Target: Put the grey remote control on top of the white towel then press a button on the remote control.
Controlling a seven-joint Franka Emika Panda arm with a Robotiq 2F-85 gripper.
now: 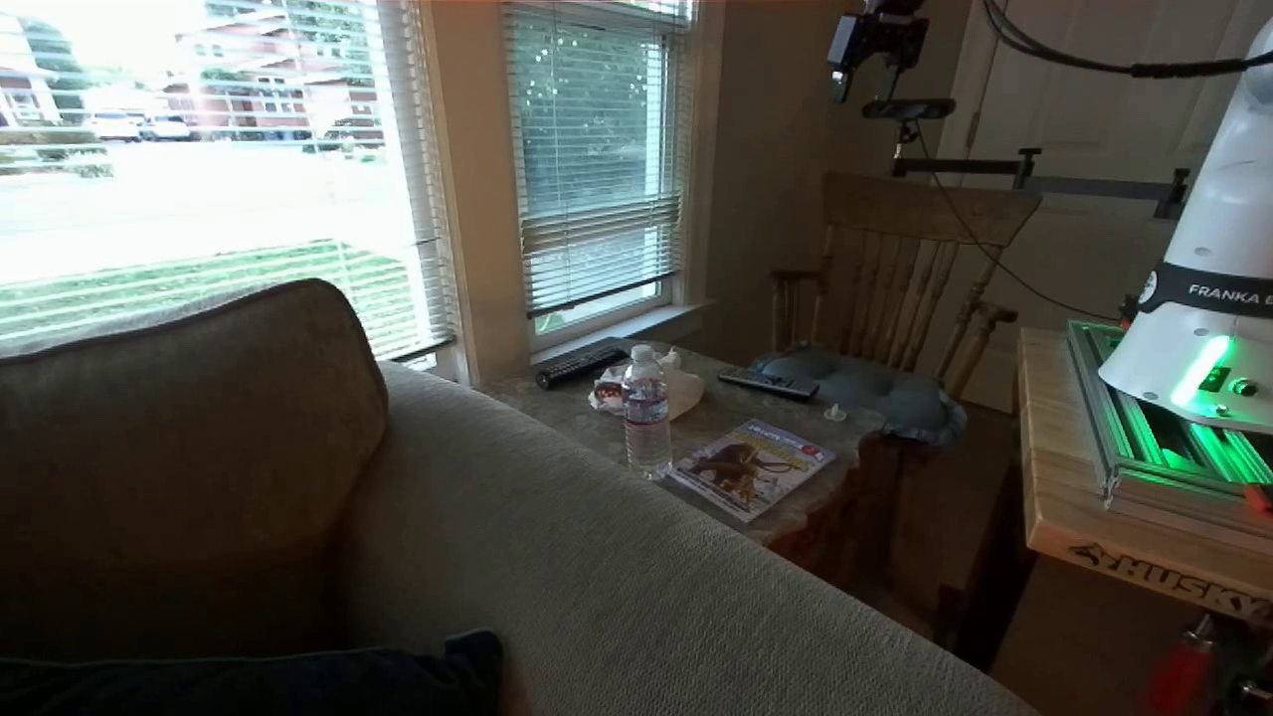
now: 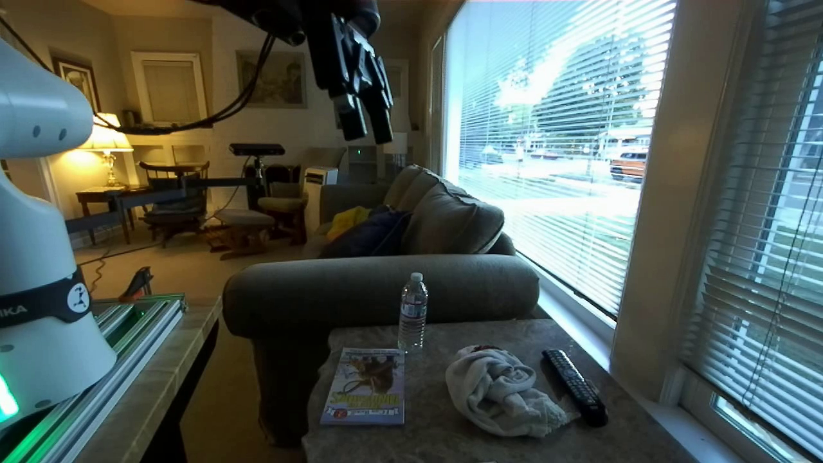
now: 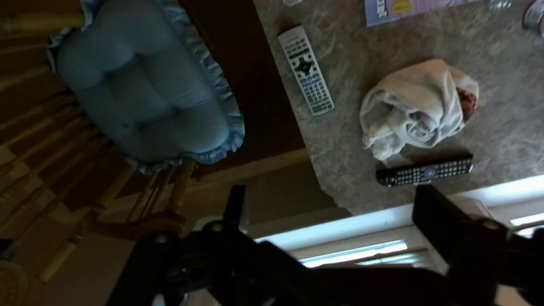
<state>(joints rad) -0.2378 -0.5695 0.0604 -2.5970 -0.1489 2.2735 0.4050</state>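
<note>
The grey remote control point(image 3: 306, 70) lies buttons up near the table's edge in the wrist view, apart from the white towel. It also shows as a slim bar point(image 1: 768, 384) in an exterior view. The white towel point(image 3: 418, 104) is a rumpled, twisted bundle with a reddish patch on one side; it rests on the same table, seen as a heap point(image 2: 501, 392) in an exterior view. High above the tabletop hangs my gripper point(image 2: 368, 128), its fingers wide apart in the wrist view point(image 3: 329, 199) with nothing between them. It touches neither object.
A black remote point(image 3: 425, 170) lies beside the towel, toward the window. A water bottle point(image 2: 413, 315) stands upright near the sofa arm point(image 2: 379, 289), with a magazine point(image 2: 366, 386) by it. A wooden chair with a blue cushion point(image 3: 148, 80) adjoins the table point(image 3: 340, 148).
</note>
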